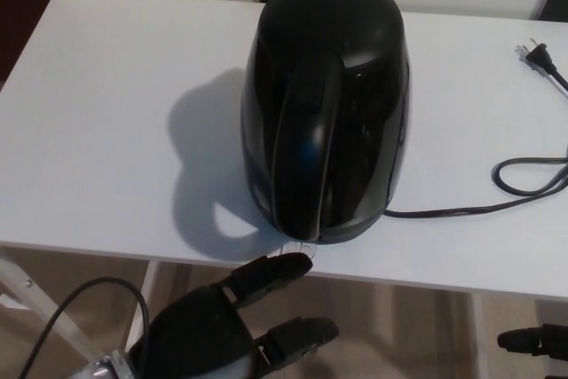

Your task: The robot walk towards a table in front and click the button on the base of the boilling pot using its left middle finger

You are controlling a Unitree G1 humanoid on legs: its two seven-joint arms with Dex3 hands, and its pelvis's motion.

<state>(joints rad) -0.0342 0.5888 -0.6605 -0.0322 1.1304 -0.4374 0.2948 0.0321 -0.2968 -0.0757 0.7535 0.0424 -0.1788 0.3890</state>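
Observation:
A glossy black kettle [327,99] stands on the white table [106,122], its handle facing me. At the foot of the handle, on the near rim of the base, a small clear button tab [297,246] peeks out. My left hand [226,321] is below the table's front edge with its fingers apart. Its upper finger [271,274] reaches up so that its tip lies right at the tab; I cannot tell whether it presses it. Only the dark fingertips of my right hand [532,341] show at the bottom right corner.
The kettle's black cord [497,197] runs right from the base, loops, and ends in a plug [537,57] near the right edge. White table legs [142,308] and brown floor show below the front edge. Dark objects sit behind the table's far edge.

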